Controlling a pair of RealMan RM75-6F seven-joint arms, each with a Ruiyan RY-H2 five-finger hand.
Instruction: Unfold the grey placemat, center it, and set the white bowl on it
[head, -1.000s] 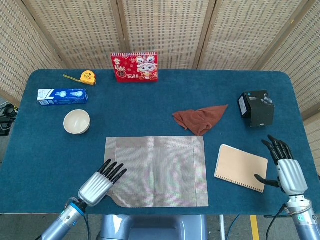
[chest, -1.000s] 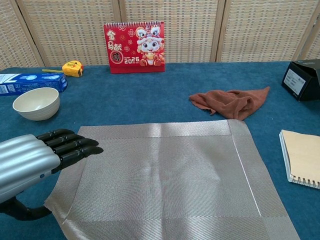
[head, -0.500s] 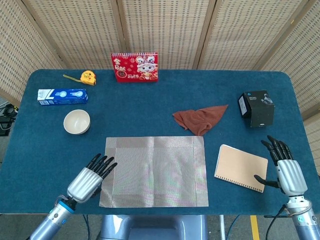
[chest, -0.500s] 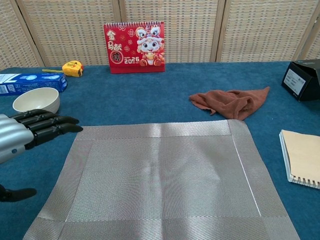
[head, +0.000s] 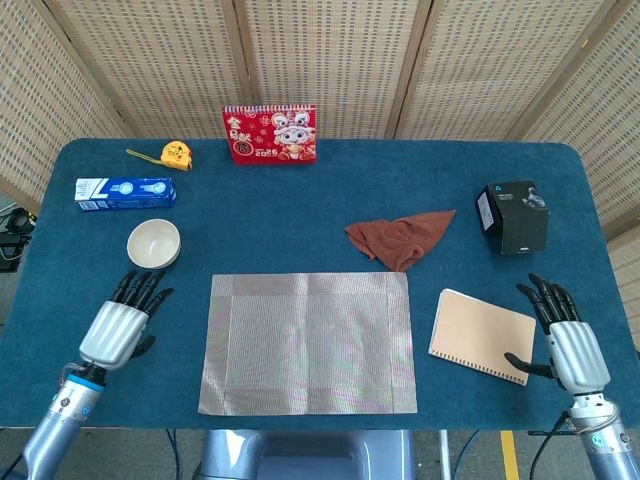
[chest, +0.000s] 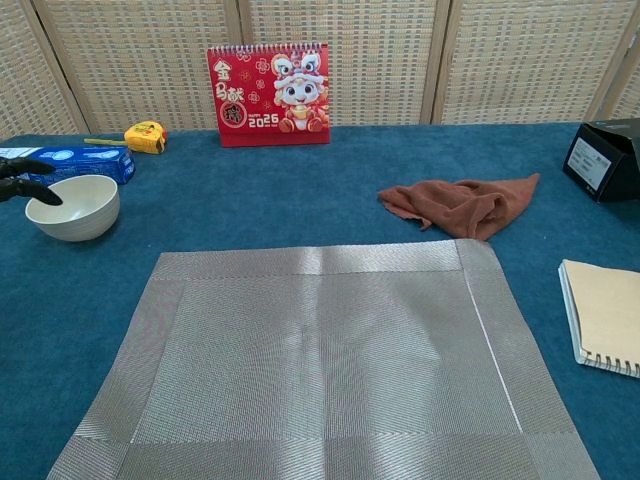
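The grey placemat (head: 308, 342) (chest: 320, 360) lies flat and fully spread near the table's front middle. The white bowl (head: 153, 243) (chest: 73, 207) stands upright on the blue cloth, left of the mat and a little further back. My left hand (head: 118, 324) hovers open just in front of the bowl, left of the mat, its black fingertips (chest: 24, 180) showing at the left edge of the chest view. My right hand (head: 562, 338) is open at the front right, beside the notebook, holding nothing.
A tan notebook (head: 481, 335) lies right of the mat, a brown cloth (head: 398, 237) behind it. A black box (head: 513, 216) stands at the right. A red calendar (head: 269, 133), yellow tape measure (head: 174, 154) and blue carton (head: 125, 192) line the back left.
My left hand let go of the mat's front left corner and moved left and back toward the bowl. The corner now lies flat. The right hand barely shifted.
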